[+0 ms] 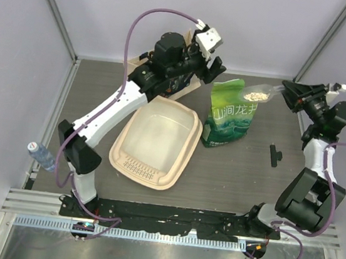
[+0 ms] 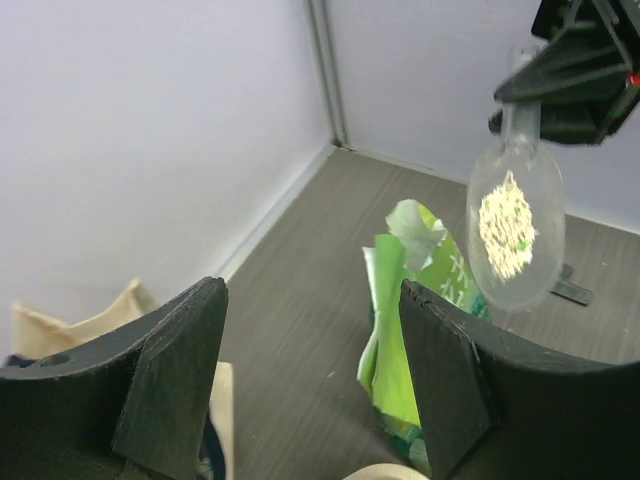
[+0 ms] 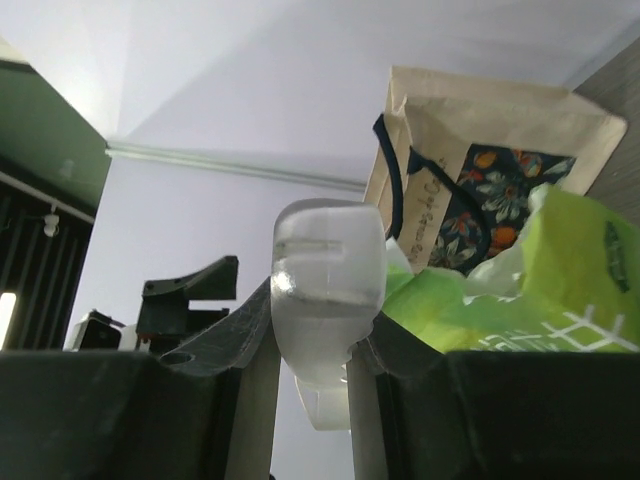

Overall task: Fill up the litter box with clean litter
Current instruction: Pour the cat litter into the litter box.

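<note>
Grey table (image 1: 243,176), walled booth. Litter box (image 1: 156,141) lies centre-left. Clean litter (image 1: 257,95) sits in a clear scoop (image 2: 530,285) over the green bag (image 1: 228,117), right of the box. Right gripper (image 1: 286,91) clamps the scoop handle. Left gripper (image 1: 217,70) has its jaws apart, holding nothing, beyond the box's far edge.

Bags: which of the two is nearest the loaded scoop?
The green bag with white characters, standing right of the litter box; the clear scoop hangs just by its open top. The beige tote is further back, behind the left arm.
</note>
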Robot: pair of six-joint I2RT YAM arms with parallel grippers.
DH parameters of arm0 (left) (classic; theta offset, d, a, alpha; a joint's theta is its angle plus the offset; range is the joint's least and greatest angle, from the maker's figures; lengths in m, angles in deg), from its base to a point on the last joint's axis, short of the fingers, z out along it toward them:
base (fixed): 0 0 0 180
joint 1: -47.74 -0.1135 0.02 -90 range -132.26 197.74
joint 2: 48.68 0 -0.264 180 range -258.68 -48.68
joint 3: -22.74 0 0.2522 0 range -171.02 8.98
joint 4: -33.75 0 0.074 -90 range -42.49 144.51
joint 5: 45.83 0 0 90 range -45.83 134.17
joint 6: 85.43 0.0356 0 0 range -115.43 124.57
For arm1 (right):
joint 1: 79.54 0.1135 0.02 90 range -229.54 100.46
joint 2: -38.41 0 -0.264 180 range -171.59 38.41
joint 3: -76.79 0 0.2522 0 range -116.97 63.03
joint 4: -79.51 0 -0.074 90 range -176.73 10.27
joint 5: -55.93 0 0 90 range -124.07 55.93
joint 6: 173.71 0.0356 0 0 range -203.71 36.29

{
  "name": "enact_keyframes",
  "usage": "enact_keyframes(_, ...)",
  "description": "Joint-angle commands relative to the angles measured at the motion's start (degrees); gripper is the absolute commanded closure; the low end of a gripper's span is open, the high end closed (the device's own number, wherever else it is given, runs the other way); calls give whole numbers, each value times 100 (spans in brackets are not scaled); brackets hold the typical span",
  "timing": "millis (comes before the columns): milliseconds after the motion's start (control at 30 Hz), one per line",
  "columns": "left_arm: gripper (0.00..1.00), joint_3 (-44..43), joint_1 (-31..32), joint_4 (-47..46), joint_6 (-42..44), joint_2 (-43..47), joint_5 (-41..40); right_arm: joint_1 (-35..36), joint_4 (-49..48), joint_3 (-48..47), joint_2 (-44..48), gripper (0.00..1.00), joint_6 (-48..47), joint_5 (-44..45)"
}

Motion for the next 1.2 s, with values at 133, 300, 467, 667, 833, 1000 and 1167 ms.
enact_keyframes(133, 23, 659, -164, -13, 686, 1121, -812, 1070, 195, 253, 547, 99, -519, -32)
enact_keyframes(300, 18, 1072, -383, 154, 853, 1605, -1066, 1623, 405, -2, 565, 99, -974, -111)
enact_keyframes(467, 14, 1556, -647, 198, 915, 2106, -1251, 2063, 1100, -318, 459, 99, -1564, -120)
enact_keyframes(667, 14, 2145, -858, 181, 941, 2555, -1374, 2712, 2084, -870, 143, 99, -2530, 3)
enact_keyframes(833, 14, 2558, -1025, 32, 871, 2924, -1401, 3231, 3305, -1556, -243, 99, -3716, 397)
enact_keyframes(1000, 14, 2831, -1157, 5, 827, 3161, -1340, 3777, 3938, -1918, -621, 99, -4359, 784)
enact_keyframes(1167, 14, 2989, -1236, -74, 836, 3337, -1269, 4269, 4133, -2278, -1069, 99, -4746, 1101)
